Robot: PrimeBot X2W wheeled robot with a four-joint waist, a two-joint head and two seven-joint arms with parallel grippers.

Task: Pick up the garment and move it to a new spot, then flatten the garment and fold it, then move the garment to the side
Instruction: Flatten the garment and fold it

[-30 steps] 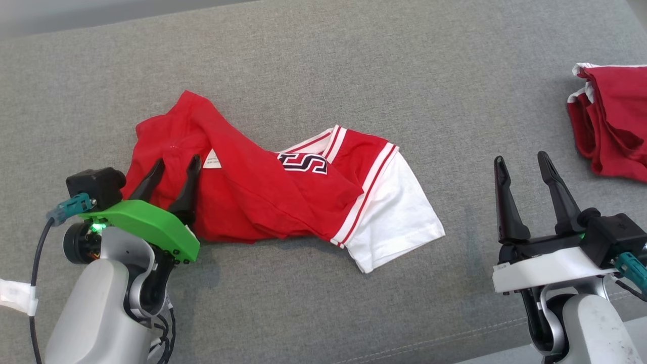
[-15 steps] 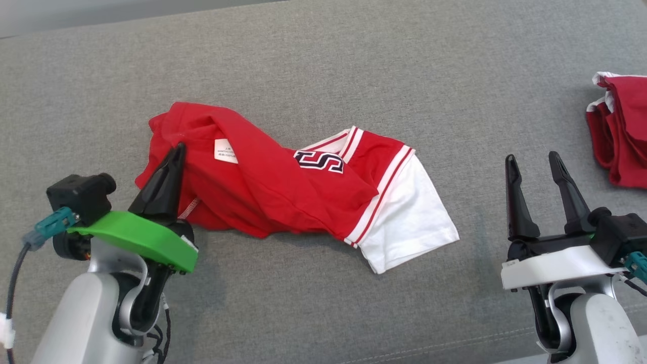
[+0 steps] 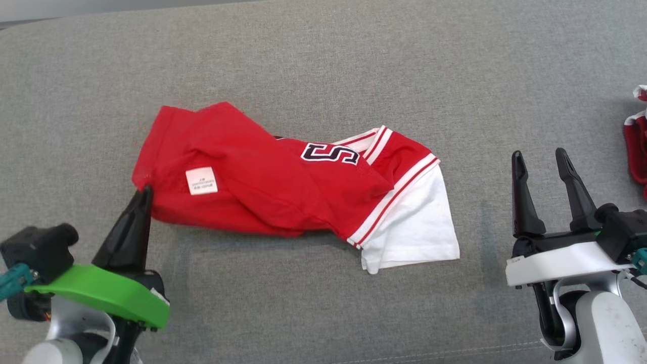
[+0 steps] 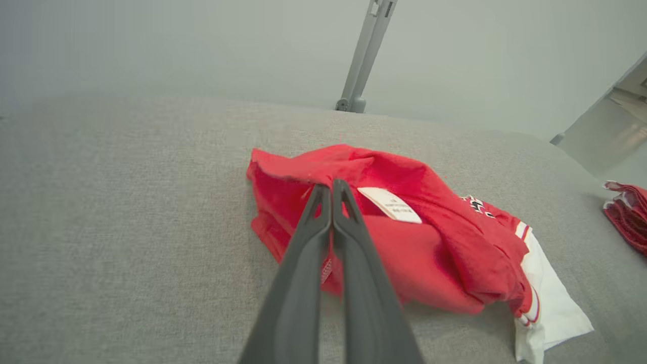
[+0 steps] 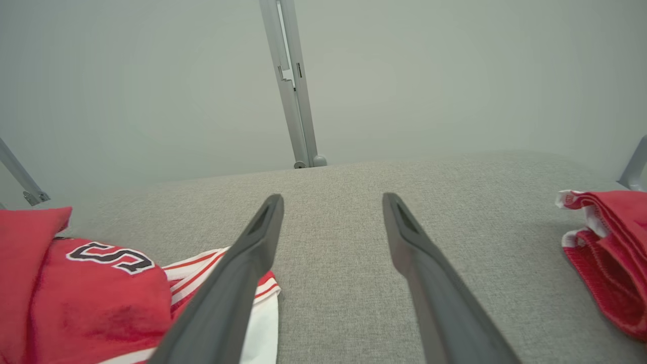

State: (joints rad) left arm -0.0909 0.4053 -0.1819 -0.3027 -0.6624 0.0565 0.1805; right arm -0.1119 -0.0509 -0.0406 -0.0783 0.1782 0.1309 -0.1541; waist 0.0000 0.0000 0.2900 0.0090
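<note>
The garment (image 3: 283,192) is a red shirt with white sleeves and striped trim, lying crumpled on the grey cushioned surface (image 3: 323,65). A white label (image 3: 201,180) faces up on its left part. My left gripper (image 3: 144,194) is shut on the garment's lower left edge. In the left wrist view the closed fingers (image 4: 331,187) pinch red cloth of the garment (image 4: 429,253) just left of the label (image 4: 389,203). My right gripper (image 3: 540,157) stands open to the right of the white sleeve, apart from it. Its fingers (image 5: 331,202) hold nothing, with the garment (image 5: 91,298) at their left.
Another red and white garment (image 3: 638,146) lies at the far right edge of the surface, also seen as a folded pile (image 5: 611,253) right of my right gripper. Grey metal posts (image 5: 293,81) rise behind the surface's far edge.
My left gripper closed on the garment's left edge and pulled back toward me and left, drawing that side flatter. The head camera shifted, so the other garment slid toward the right edge.
</note>
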